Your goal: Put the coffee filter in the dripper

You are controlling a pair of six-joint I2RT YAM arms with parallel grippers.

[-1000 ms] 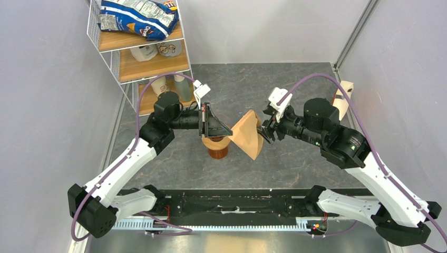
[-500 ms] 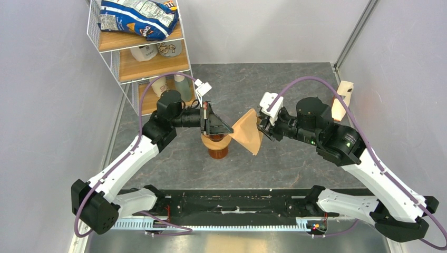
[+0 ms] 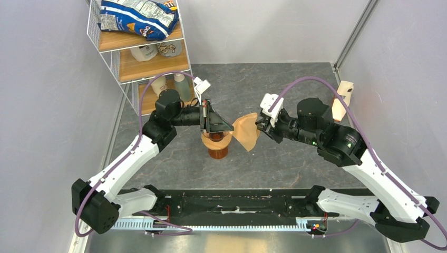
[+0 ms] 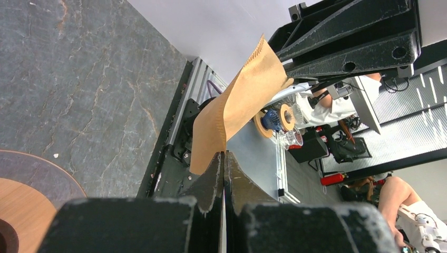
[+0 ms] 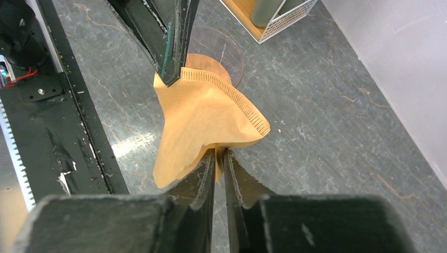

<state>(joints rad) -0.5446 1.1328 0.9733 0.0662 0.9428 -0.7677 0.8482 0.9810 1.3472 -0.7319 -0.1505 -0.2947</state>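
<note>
The tan paper coffee filter [image 3: 246, 132] hangs in the air between both grippers, just right of the dripper. My left gripper [image 3: 227, 128] is shut on its left corner [image 4: 211, 158]. On the opposite edge, my right gripper [image 3: 259, 126] is shut with the paper pinched between its fingertips [image 5: 220, 152]. The filter [image 5: 205, 116] bulges open and is creased in the right wrist view. The dripper [image 3: 215, 139], a light-wood ring, sits on an amber glass vessel [image 3: 217, 153] below the left gripper. Part of the ring shows in the left wrist view [image 4: 16, 211] and behind the filter [image 5: 211, 62].
A white wire shelf [image 3: 138, 50] with a blue snack bag and bottles stands at the back left. A pale wooden stand [image 3: 341, 97] is at the right wall. The black rail [image 3: 226, 203] with the arm bases runs along the near edge.
My right gripper has closed on the filter's free edge. The filter has bunched narrower between the two grippers. The left gripper has kept its hold.
</note>
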